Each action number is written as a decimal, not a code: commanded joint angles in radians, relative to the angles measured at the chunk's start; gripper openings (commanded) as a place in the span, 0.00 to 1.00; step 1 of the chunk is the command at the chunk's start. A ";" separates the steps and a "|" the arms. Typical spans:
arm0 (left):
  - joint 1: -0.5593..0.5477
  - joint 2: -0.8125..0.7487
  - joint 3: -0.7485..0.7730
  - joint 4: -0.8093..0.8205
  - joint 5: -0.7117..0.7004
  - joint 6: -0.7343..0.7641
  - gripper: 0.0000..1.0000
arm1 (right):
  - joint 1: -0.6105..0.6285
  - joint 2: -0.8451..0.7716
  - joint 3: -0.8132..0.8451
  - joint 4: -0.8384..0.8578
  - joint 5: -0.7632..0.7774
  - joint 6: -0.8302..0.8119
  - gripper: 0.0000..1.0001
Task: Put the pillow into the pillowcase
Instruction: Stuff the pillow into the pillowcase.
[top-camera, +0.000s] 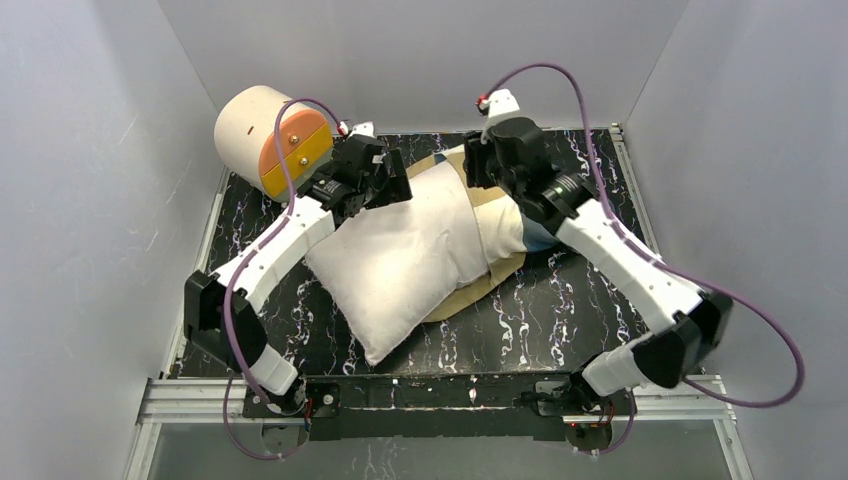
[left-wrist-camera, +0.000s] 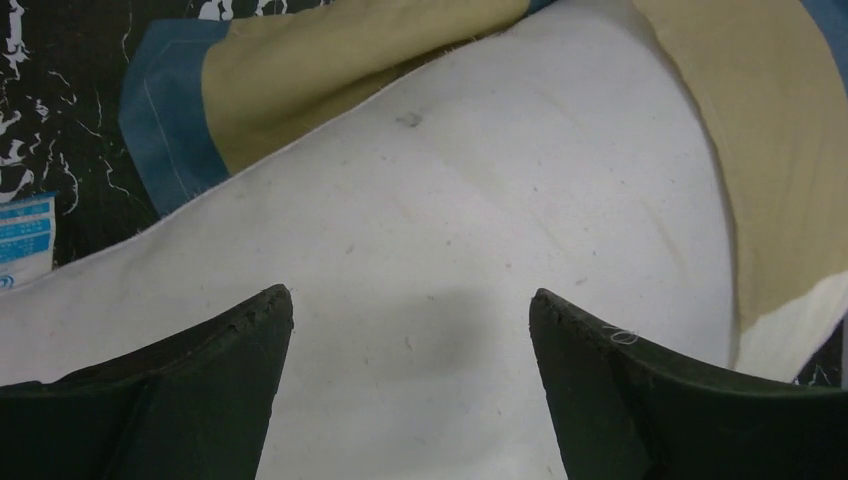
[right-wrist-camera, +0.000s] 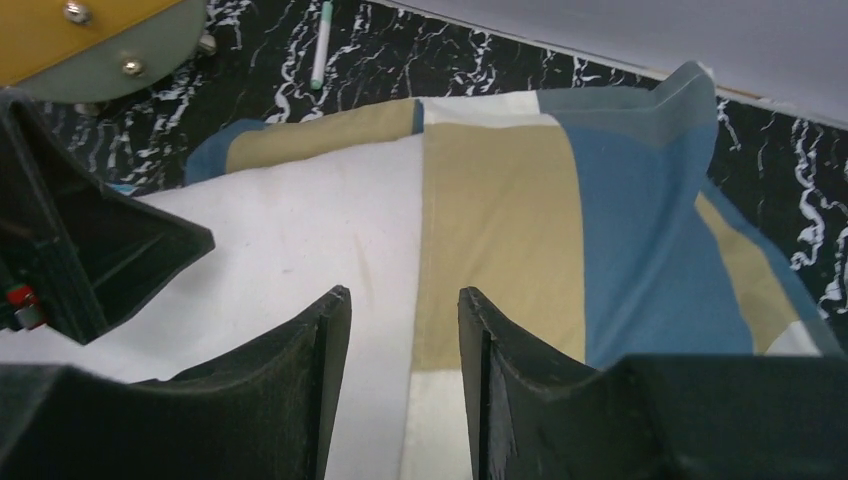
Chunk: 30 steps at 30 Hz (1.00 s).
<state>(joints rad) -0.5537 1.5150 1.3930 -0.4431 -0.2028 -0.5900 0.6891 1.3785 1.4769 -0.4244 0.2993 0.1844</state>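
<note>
The white pillow (top-camera: 400, 260) lies slantwise in the middle of the black marbled table. Its far right end sits inside the blue, tan and cream pillowcase (top-camera: 500, 235), whose tan edge shows beneath it. My left gripper (top-camera: 395, 182) hovers over the pillow's far edge, near its middle. In the left wrist view this gripper (left-wrist-camera: 410, 293) is wide open above bare pillow (left-wrist-camera: 450, 220), with the pillowcase (left-wrist-camera: 300, 70) beyond. My right gripper (top-camera: 476, 160) is over the pillowcase's mouth. In the right wrist view it (right-wrist-camera: 405, 291) is open above the line where pillow (right-wrist-camera: 300, 230) meets pillowcase (right-wrist-camera: 500, 220), holding nothing.
A cream-and-orange cylinder (top-camera: 270, 135) stands at the back left, close behind the left gripper. A thin white and green pen (right-wrist-camera: 322, 45) lies on the table beyond the pillowcase. A blue label (left-wrist-camera: 25, 235) sits beside the pillow. Grey walls enclose the table on three sides.
</note>
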 joint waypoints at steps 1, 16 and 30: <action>0.029 0.088 0.073 -0.064 -0.025 0.094 0.87 | 0.003 0.133 0.144 -0.060 0.102 -0.153 0.53; 0.037 0.149 -0.147 0.104 0.082 0.068 0.35 | 0.000 0.578 0.507 -0.167 0.054 -0.336 0.63; 0.037 0.048 -0.247 0.210 0.119 0.068 0.00 | 0.000 0.772 0.626 -0.135 0.157 -0.404 0.49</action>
<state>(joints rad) -0.5140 1.6207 1.1954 -0.1585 -0.1192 -0.5285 0.6899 2.1216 2.0327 -0.5938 0.3950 -0.1806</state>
